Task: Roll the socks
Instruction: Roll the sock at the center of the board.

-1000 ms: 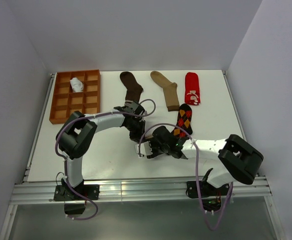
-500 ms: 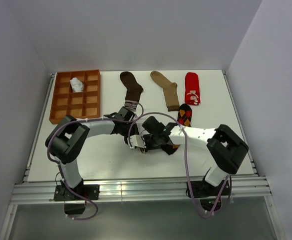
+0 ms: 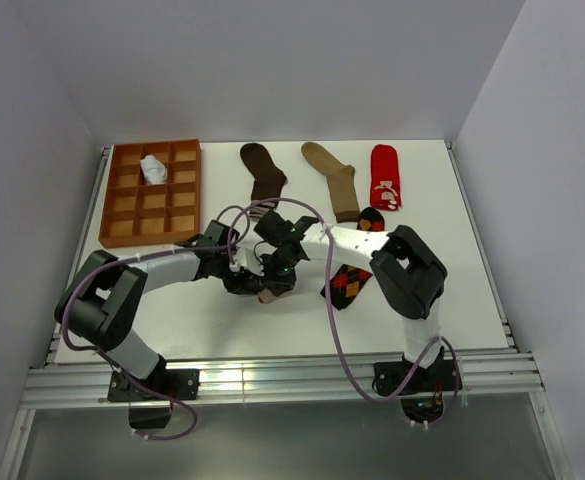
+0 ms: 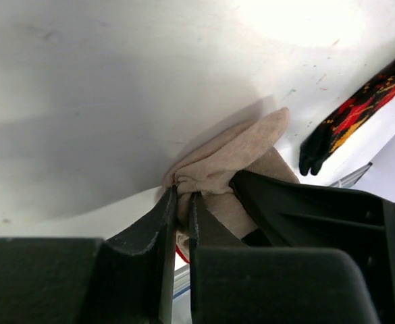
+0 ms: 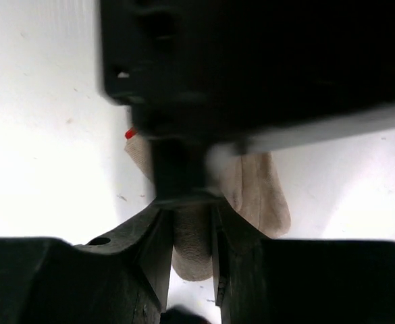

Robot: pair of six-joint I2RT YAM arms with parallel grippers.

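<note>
A beige sock lies bunched on the white table, and both grippers meet on it. My left gripper is shut on a fold of its fabric. My right gripper is shut on the rolled part of the beige sock, with a red tip showing at its edge. From above, the left gripper and right gripper touch over the beige sock. The black-orange argyle sock lies partly under the right arm. A dark brown sock, a tan sock and a red sock lie flat at the back.
An orange-brown gridded tray stands at the back left with a rolled white sock in one compartment. Grey walls close in both sides. A metal rail runs along the near table edge.
Both grippers have moved left across the table with the beige sock. The right jaws have narrowed onto it, and the right arm now stretches over the argyle sock.
</note>
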